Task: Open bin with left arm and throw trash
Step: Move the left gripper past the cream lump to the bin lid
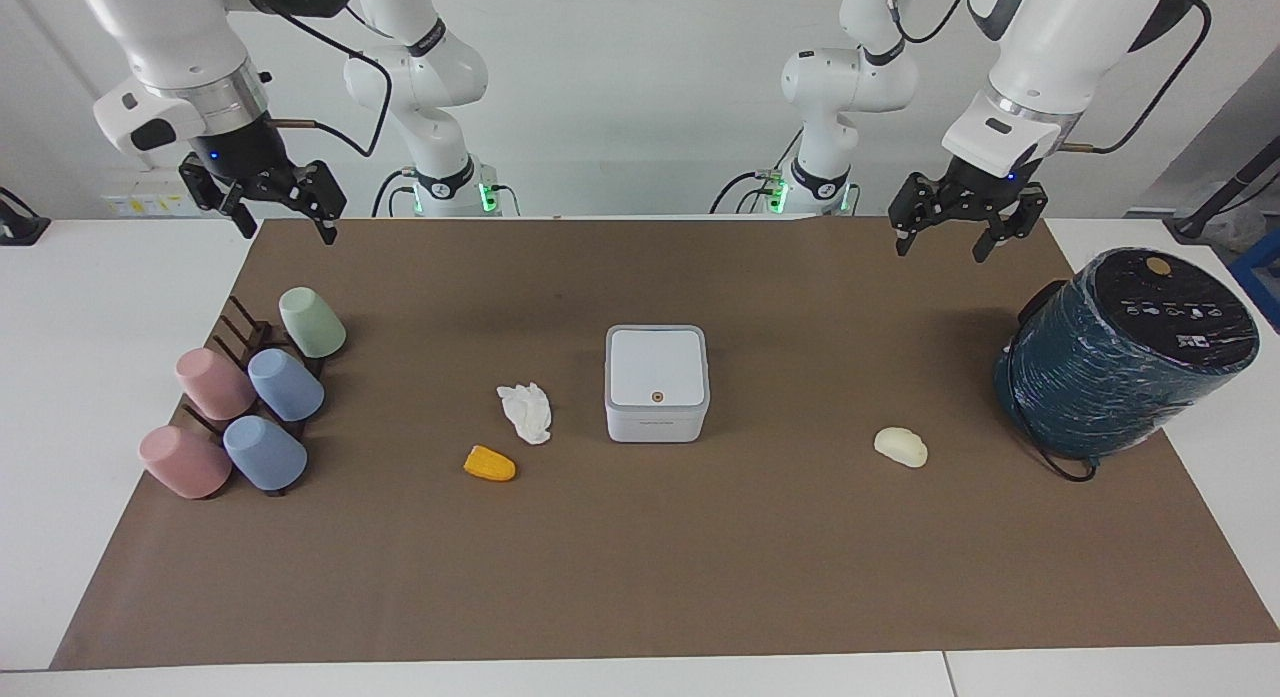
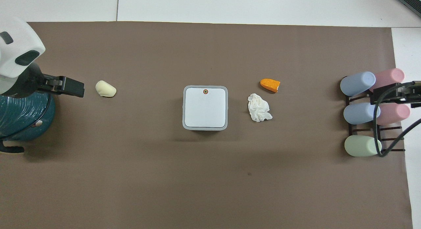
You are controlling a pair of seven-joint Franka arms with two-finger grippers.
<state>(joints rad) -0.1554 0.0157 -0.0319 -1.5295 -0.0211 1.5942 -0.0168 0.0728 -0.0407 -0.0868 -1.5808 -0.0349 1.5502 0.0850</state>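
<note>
The white square bin (image 1: 656, 382) stands mid-mat with its lid shut, and the orange dot shows on the lid in the overhead view (image 2: 205, 107). A crumpled white tissue (image 1: 525, 413) and an orange corn chunk (image 1: 489, 464) lie beside the bin toward the right arm's end. A cream lump (image 1: 900, 446) lies toward the left arm's end. My left gripper (image 1: 942, 245) hangs open and empty, high over the left arm's end of the mat, apart from the bin. My right gripper (image 1: 287, 229) hangs open and empty over the mat's corner above the cups.
A big dark-teal wrapped cylinder (image 1: 1125, 352) stands at the left arm's end of the mat. Several pastel cups (image 1: 245, 407) lie on a dark rack at the right arm's end. A brown mat (image 1: 640, 577) covers the table.
</note>
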